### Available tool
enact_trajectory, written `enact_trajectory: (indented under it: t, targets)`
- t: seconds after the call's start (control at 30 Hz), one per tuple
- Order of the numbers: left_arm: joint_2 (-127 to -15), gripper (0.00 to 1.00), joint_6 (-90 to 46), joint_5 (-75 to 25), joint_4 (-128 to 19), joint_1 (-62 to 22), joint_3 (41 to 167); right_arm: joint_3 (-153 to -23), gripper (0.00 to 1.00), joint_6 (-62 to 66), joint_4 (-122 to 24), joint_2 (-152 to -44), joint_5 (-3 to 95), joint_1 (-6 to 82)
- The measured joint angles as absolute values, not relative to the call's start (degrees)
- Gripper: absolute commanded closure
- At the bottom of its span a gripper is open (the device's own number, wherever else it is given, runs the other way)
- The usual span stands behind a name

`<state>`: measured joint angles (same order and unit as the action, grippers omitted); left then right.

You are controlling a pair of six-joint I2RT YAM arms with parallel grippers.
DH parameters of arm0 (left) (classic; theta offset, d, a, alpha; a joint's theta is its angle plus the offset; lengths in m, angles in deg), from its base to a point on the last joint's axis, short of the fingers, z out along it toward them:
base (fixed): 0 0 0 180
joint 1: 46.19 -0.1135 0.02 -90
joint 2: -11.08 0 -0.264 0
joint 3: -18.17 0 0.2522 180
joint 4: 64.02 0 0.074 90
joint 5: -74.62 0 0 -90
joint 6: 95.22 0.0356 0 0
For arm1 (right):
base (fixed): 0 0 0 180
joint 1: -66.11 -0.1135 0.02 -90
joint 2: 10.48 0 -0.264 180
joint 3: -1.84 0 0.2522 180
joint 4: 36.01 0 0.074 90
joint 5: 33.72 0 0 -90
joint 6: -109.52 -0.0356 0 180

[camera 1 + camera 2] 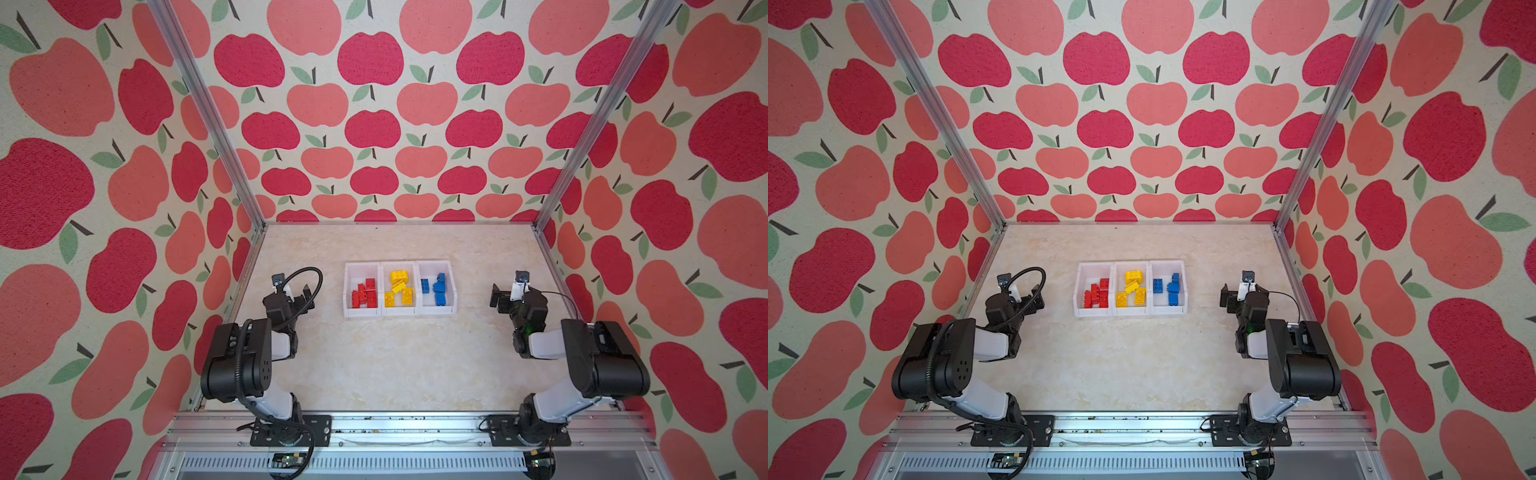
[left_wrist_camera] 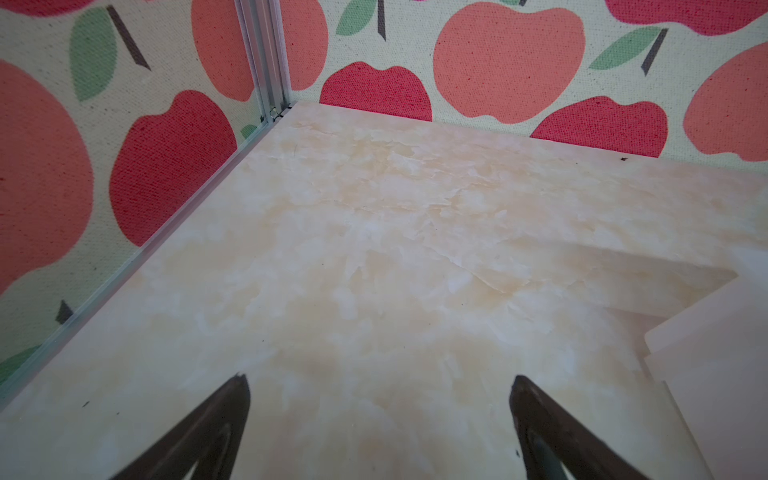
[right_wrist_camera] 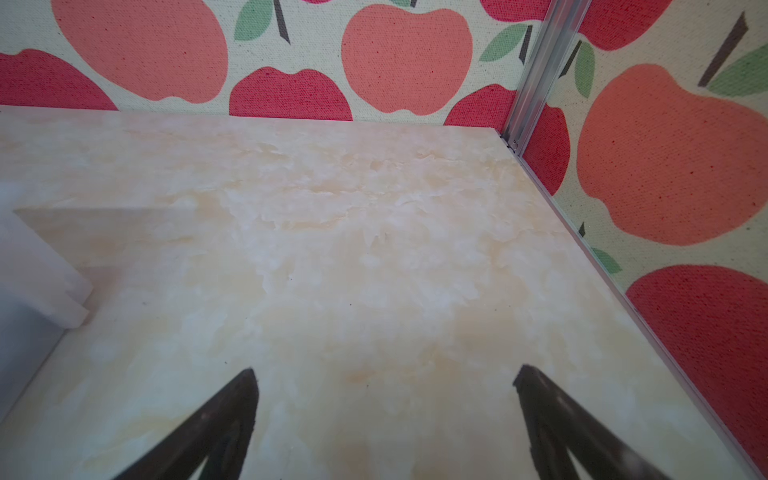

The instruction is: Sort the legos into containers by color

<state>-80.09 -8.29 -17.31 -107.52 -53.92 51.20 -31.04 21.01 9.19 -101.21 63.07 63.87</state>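
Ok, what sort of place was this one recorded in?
Probably a purpose-built robot test cell, not a home: the left arm and right arm are mounted on an aluminium rail, aluminium posts frame the marble-look tabletop, and apple-print fabric walls close three sides.

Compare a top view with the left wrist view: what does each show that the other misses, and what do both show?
Only the top view shows inside the containers: red legos in the left bin, yellow legos in the middle, blue legos in the right, plus the right hand. Only the left wrist view shows the left hand close up, fingers spread with nothing between them. Both show the marbled table, the apple-print wall and part of the containers.
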Motion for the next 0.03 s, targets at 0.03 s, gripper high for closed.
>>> enact_trajectory:
  t: [0.03]
  targets:
    - [-80.09, 0.01, -8.29, -17.31, -107.52, -53.92, 51.2, -31.1, 0.01, 21.01, 9.04, -101.21, 62.94, 63.89]
